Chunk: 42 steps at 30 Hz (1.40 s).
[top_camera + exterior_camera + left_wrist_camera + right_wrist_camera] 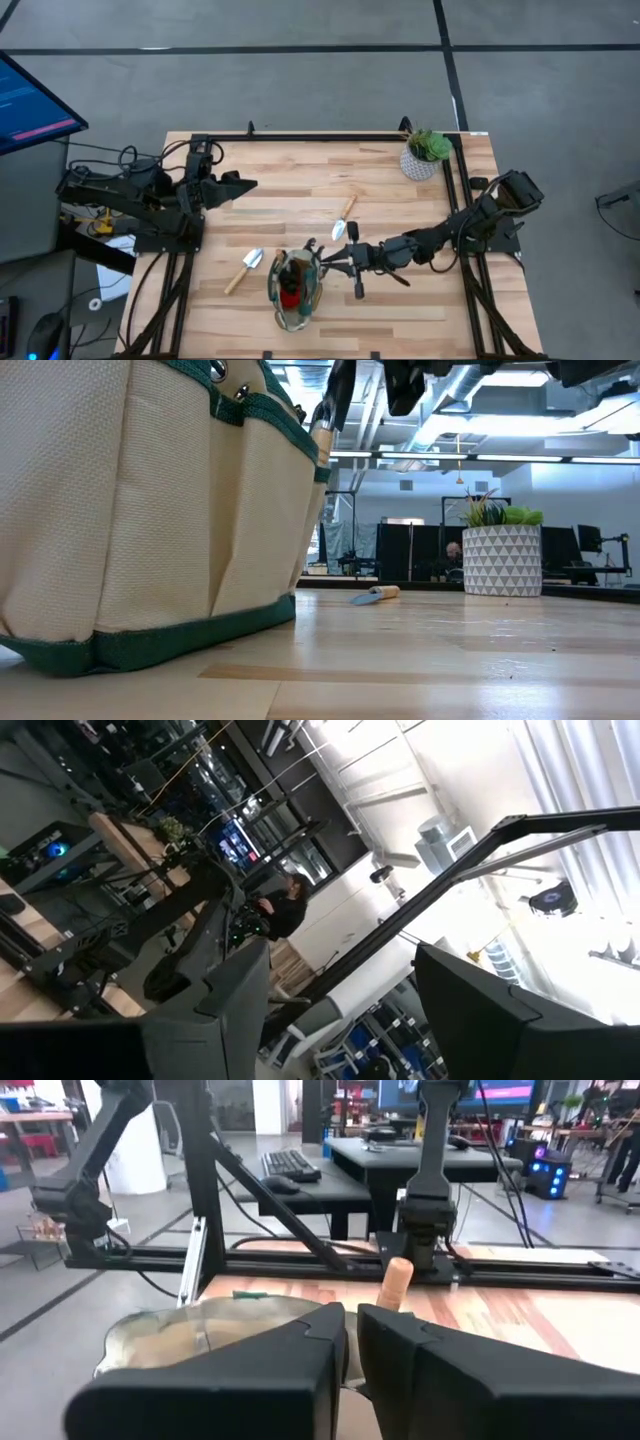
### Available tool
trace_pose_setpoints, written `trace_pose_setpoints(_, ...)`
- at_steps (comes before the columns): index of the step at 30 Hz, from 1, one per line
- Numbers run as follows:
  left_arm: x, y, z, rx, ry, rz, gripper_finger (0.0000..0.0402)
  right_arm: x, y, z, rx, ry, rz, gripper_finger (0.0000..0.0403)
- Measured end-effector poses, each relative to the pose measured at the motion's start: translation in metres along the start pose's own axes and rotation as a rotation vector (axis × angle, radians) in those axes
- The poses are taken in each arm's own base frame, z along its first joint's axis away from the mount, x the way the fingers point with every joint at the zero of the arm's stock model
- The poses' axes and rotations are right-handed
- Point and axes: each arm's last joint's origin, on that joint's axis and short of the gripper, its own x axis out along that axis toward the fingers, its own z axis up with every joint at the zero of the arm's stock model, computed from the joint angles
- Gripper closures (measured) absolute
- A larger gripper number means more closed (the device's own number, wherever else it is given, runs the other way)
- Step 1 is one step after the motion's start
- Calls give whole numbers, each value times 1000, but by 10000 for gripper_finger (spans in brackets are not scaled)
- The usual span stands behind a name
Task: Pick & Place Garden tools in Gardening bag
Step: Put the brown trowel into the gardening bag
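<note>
The beige gardening bag (296,290) with green trim stands near the table's near edge; it fills the left of the low view (150,530). A red item (290,296) and tool handles show inside it. My right gripper (325,262) hovers at the bag's right rim, its fingers (300,1355) almost together. A pale wooden handle (394,1285) sticks up just past them, over the bag's opening (190,1330). Two trowels lie flat on the table, one (345,218) beyond the bag and one (243,270) left of it. My left gripper (245,185) is open and empty at the table's left. My right gripper is above the bag's rim with only a narrow slit between its fingers. The wooden handle (398,1275) rises from behind one finger, to the side of the slit. The finger hides its lower part, so I cannot tell whether the gripper touches it.
A green plant in a white patterned pot (425,158) stands at the table's far right corner, also in the low view (502,560). A black frame rail (330,135) runs along the far edge. A trowel lies between the left arm and the bag.
</note>
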Motion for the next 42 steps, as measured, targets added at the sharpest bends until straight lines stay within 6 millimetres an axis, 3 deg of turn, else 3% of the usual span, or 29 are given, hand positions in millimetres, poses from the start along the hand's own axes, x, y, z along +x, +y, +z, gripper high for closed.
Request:
trace_pose_setpoints(16,0,-1,1,0,-6,-7,183,3,4,-7,-38,-1,12,395)
trace_pose_setpoints(18,0,-1,0,13,-5,-6,183,-1,2,5,-72,-31,11,392)
trace_pose_setpoints(21,0,-1,0,32,-6,-7,183,-17,-3,39,-128,-129,-11,382)
trace_pose_setpoints(25,0,-1,1,33,-7,-8,183,-46,-22,74,-132,-140,-186,353)
trace_pose_setpoints(31,0,-1,1,33,-7,-8,183,-97,-68,106,198,20,-670,286)
trace_pose_setpoints(35,0,-1,1,32,-7,-9,183,-106,-101,97,456,231,-779,238)
trace_pose_setpoints(42,0,-1,0,32,0,-15,183,-77,-149,45,774,607,-842,197)
